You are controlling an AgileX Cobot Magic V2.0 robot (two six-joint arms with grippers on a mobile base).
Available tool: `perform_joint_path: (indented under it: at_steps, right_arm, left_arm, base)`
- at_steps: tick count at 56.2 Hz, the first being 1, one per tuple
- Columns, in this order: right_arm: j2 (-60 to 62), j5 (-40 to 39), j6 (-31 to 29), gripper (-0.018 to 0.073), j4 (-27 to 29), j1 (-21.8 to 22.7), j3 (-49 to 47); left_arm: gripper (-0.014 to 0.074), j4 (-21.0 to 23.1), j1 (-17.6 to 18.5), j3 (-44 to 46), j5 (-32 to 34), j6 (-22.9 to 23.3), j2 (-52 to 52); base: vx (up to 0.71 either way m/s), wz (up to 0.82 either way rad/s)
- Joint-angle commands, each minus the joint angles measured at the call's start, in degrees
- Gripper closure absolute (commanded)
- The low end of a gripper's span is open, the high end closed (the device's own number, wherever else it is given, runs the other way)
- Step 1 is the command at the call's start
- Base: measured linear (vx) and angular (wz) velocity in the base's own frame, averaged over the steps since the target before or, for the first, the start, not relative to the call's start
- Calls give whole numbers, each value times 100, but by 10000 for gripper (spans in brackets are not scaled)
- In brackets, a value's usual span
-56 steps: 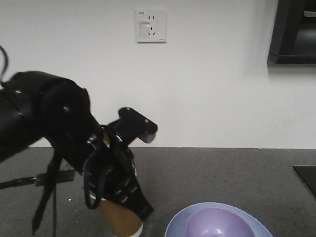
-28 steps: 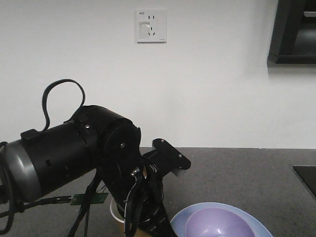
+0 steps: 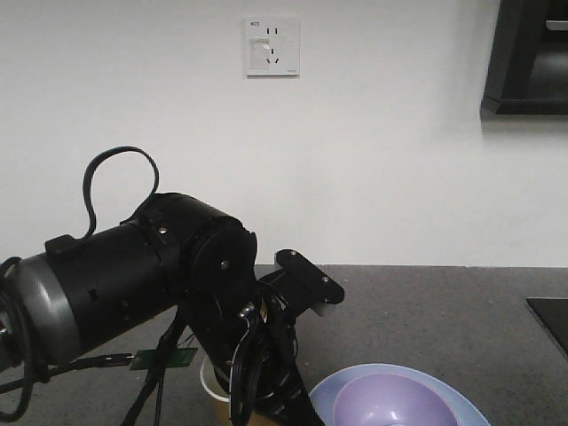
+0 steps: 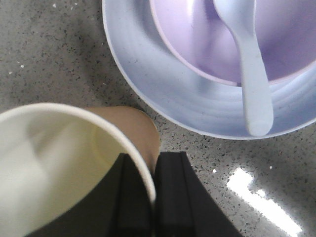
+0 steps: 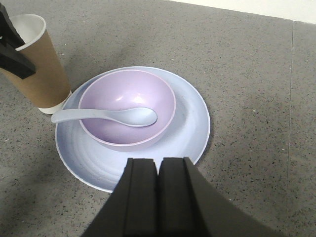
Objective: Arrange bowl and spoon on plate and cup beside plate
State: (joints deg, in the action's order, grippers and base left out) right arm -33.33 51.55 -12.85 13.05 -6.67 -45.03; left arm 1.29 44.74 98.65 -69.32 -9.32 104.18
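The light blue plate (image 5: 192, 118) lies on the grey counter with the lavender bowl (image 5: 123, 91) on it. The pale spoon (image 5: 108, 116) rests in the bowl, its handle sticking out over the rim toward the cup. The brown paper cup (image 5: 39, 69) stands upright right beside the plate's edge. My left gripper (image 4: 153, 165) is shut on the cup (image 4: 49, 163), one finger inside the rim and one outside. My right gripper (image 5: 158, 165) is shut with nothing in it and hovers over the plate's near rim. In the front view my left arm (image 3: 160, 266) hides most of the cup (image 3: 211, 382).
The speckled grey counter (image 5: 247, 59) stretches beyond the plate toward a white wall with a socket (image 3: 272, 46). A dark panel edge (image 3: 550, 319) sits at the counter's far right and a dark cabinet (image 3: 528, 58) hangs above it.
My left arm has swung to the right with the cup, which went from tilted to upright beside the plate. Over the last half second it barely moved.
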Motion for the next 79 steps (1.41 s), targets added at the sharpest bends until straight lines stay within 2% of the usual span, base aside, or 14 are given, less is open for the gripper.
perform_joint_path:
  at_steps: [1,9,19,30,46,52,57,61,65,74,79]
  right_arm:
    - [-13,-438,-32,568,32,7,-160]
    - [-13,-438,-32,568,32,7,-160]
    - [-13,-438,-37,568,32,7,-160]
    - [-13,-438,-37,568,6,7,-160]
    - [-13,-438,-37,568,-21,7,-160]
    - [-13,-433,-37,568,-64,7,-160]
    - [-13,-438,-37,568,-114,7,-160]
    - [1,-468,-37,568,-124,7,-160]
    - [16,-549,-43,568,-179,7,-160]
    - [227,-838,-61,568,-375,7,-160]
    - [464,-1036,-78,568,-397,7,-160]
  left_arm:
    - [311,28,30,201,206,61,-270]
    - [163,150,30,201,202,66,-270]
    - [62,143,30,201,190,101,-270]
    - [44,142,30,306,118,101,-339]
    - [49,-24,30,1333,-252,146,-414]
    - [106,-419,30,1633,-252,581,-542]
    - [231,-881,30,1651,-239,836,-723]
    - [427,-1207,30,1580,-202,852,-958]
    - [606,-1280,30,1374,82,841,-1222]
    - [603,-1227,10,-33,1427,1115,-2310]
    - [603,-1226,10,-1295,2317,1309,-3085]
  base:
    - [0,0]
    - [0,0]
    - [0,0]
    - [0,0]
    - [0,0]
    - [0,0]
    - [0,0]
    - [0,0]
    - [0,0]
    - [0,0]
    - [0,0]
